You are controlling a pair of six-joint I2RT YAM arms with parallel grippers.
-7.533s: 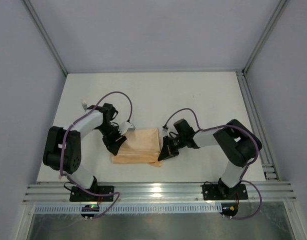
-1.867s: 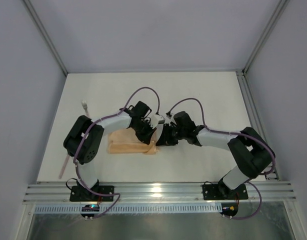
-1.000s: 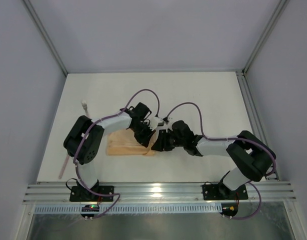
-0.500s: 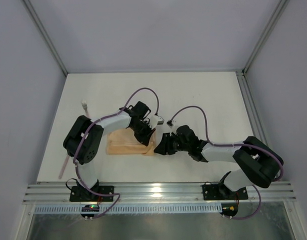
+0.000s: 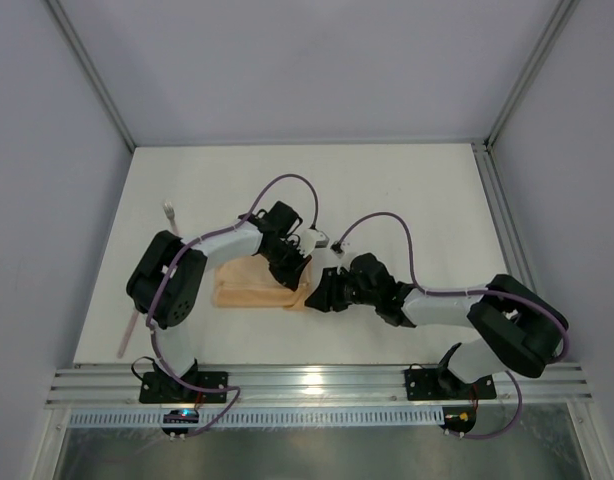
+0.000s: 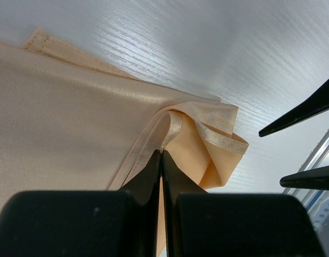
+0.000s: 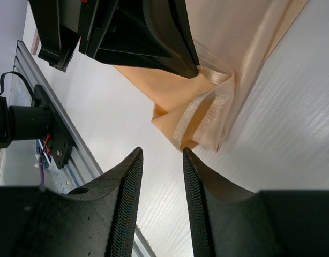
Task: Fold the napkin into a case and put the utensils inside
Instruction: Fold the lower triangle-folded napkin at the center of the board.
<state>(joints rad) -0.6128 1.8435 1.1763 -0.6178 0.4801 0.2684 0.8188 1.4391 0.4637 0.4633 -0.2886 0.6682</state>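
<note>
At the middle of the desk [image 5: 407, 200], keeps the napkin [image 5: 249, 290] corner pinched in the left claw [image 6: 161, 152], moves the spread, empty right claw [image 7: 162, 152] in toward the napkin; fold nearly done, utensils [image 5: 127, 335] untouched.

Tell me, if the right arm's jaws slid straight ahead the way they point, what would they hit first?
Most likely the napkin, at its bunched corner lying just ahead of them; how far off is hard to judge from here.

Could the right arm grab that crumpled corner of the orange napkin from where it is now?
Probably yes. The right gripper is open, and the napkin has its bunched corner just ahead of the fingers, with only bare table between. The left gripper, pinching the fold right beside it, leaves little room.
</note>
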